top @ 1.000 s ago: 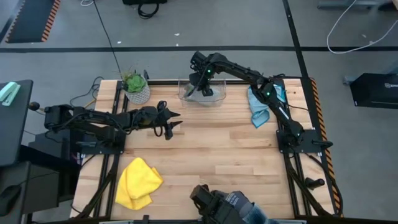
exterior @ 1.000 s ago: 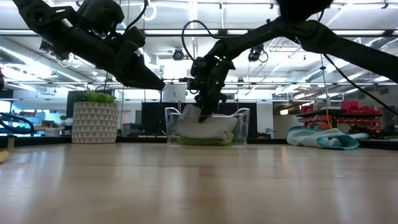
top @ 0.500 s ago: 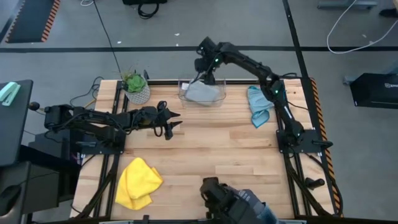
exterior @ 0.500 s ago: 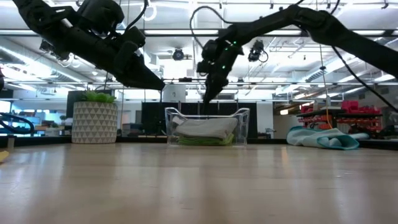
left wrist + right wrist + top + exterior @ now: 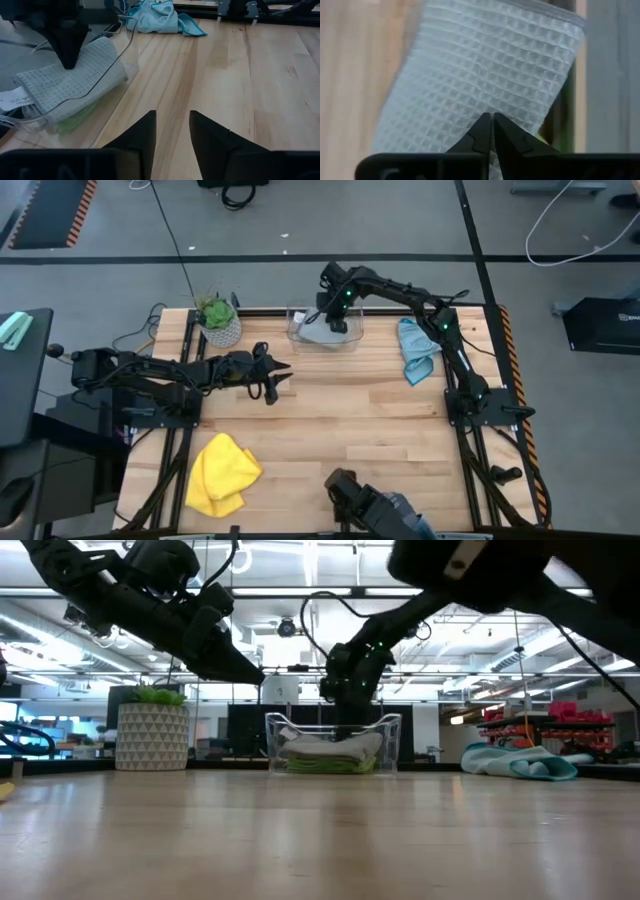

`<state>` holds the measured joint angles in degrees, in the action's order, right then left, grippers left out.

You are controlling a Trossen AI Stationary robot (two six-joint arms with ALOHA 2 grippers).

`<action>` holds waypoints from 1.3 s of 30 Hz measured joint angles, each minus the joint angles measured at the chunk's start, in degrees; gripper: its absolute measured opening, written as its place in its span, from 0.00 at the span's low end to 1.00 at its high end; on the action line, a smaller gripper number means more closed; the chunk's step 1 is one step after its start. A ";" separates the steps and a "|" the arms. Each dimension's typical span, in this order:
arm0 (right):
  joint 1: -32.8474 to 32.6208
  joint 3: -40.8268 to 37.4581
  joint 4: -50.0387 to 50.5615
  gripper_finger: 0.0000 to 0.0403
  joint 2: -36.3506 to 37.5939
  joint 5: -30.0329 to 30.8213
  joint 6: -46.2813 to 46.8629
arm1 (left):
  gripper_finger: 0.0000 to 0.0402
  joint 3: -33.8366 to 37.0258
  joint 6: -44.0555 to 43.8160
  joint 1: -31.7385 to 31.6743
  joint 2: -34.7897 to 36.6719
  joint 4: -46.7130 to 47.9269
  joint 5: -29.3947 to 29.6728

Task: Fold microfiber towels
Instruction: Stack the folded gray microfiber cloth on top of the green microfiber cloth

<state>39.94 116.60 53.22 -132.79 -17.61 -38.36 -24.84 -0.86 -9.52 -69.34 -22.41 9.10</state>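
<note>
Wooden table point(image 5: 340, 430) in an open, strip-lit workshop.

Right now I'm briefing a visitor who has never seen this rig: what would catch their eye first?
Probably the right tool, shut and poised over the grey towel in the clear bin at the table's far edge. Next, the yellow towel crumpled at the near left corner and the blue towel bunched by the right arm.

Grey floor point(image 5: 120, 270), black tape lines; ceiling strip lights point(image 5: 300, 552).
</note>
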 joint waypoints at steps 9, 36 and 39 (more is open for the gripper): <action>1.96 0.78 -7.52 0.03 0.00 6.59 4.22 | 0.23 0.00 -0.04 0.00 0.00 0.00 0.04; -1.28 -2.75 -9.81 0.05 2.14 -3.04 4.86 | 0.04 0.00 -1.53 -2.58 -0.02 1.86 0.28; -2.49 -4.37 -13.61 0.04 2.05 -4.72 5.22 | 0.06 0.00 -1.46 -2.60 -0.02 1.86 0.26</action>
<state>37.45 112.24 39.61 -130.74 -22.33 -33.13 -24.84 -2.33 -12.12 -69.36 -20.56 9.37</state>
